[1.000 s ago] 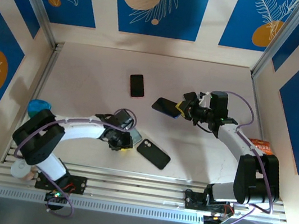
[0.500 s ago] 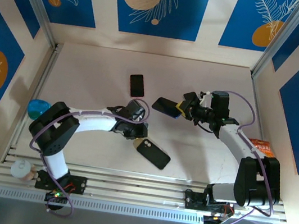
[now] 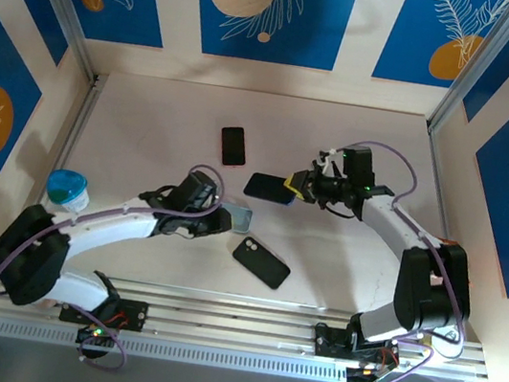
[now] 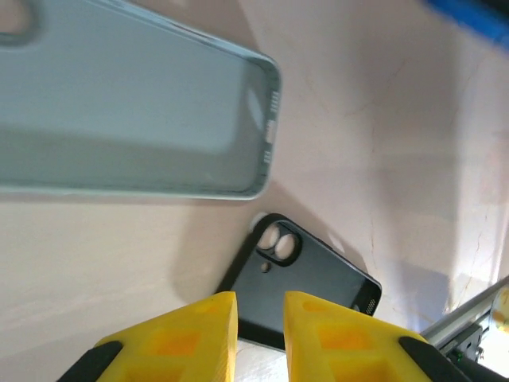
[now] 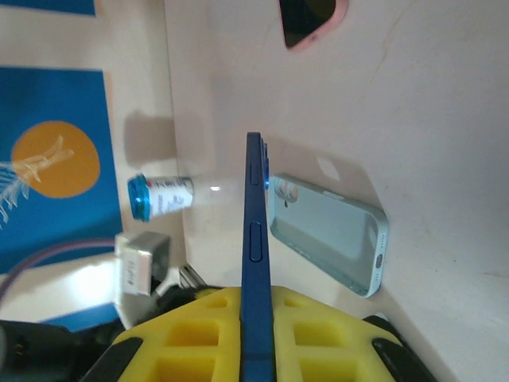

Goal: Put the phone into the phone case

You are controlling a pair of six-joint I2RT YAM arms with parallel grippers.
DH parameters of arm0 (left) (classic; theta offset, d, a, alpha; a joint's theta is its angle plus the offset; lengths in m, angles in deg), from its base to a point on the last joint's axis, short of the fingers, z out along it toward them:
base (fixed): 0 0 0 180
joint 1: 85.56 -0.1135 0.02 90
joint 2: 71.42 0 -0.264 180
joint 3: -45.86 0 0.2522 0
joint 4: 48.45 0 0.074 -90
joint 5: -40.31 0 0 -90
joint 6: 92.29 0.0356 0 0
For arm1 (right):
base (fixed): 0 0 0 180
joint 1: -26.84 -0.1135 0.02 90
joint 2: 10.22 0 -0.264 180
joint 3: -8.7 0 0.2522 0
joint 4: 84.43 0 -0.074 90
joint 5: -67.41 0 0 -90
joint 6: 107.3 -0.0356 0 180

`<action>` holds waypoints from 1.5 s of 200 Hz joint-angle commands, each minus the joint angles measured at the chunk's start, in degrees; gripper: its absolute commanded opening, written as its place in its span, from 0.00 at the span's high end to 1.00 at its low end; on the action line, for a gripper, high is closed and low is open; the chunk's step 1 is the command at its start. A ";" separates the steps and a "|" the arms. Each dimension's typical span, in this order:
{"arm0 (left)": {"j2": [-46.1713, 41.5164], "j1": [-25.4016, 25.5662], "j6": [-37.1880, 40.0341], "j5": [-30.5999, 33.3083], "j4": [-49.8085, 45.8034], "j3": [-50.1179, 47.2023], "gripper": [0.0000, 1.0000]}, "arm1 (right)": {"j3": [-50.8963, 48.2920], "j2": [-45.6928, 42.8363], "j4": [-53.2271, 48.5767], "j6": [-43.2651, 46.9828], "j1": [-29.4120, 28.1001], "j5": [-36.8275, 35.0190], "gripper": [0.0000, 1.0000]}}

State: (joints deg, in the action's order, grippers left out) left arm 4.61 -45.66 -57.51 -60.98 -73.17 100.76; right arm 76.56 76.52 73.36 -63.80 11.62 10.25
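The right pincer [image 5: 256, 298] is clamped on the blue phone [image 5: 254, 215], which is held nearly flat between its pads, above the desk [image 5: 445, 159]. The pale phone case [image 5: 330, 231] lies flat beyond that pincer's tips, just beside the phone's edge. The left pincer [image 4: 260, 306] is only slightly parted and grips nothing. The phone case lies ahead of it, and a black phone [image 4: 306, 278] case lies just past its tips.

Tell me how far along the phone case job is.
Done: the right fingers grip the blue phone by one end. In hand: it hangs near the pale blue case. Left: that case lies empty on the table, the left fingers hold nothing, and the phone needs seating.
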 commanded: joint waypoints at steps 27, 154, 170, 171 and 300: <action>-6.23 -8.13 -3.69 -0.29 4.02 -8.17 0.76 | 4.66 5.81 -1.41 4.86 -7.48 0.98 1.00; 4.00 -20.04 -4.06 -5.93 19.30 -9.44 0.80 | 9.63 17.73 7.57 -2.87 -16.01 -1.16 1.00; 5.10 -20.16 -3.04 -6.20 19.43 -8.68 0.80 | 10.33 18.44 7.59 -3.05 -16.48 -1.57 1.00; 5.19 -20.14 -3.00 -6.20 19.37 -8.61 0.80 | 10.32 18.45 7.58 -3.10 -16.49 -1.61 1.00; 9.81 -21.26 -0.68 -5.74 20.19 -8.02 0.82 | 10.38 21.79 6.44 -3.98 -16.86 -2.77 1.00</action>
State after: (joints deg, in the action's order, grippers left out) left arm 13.38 -66.08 -60.00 -66.01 -54.29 92.41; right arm 85.98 97.52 80.03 -67.19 -4.93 7.01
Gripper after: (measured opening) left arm 0.182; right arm 0.111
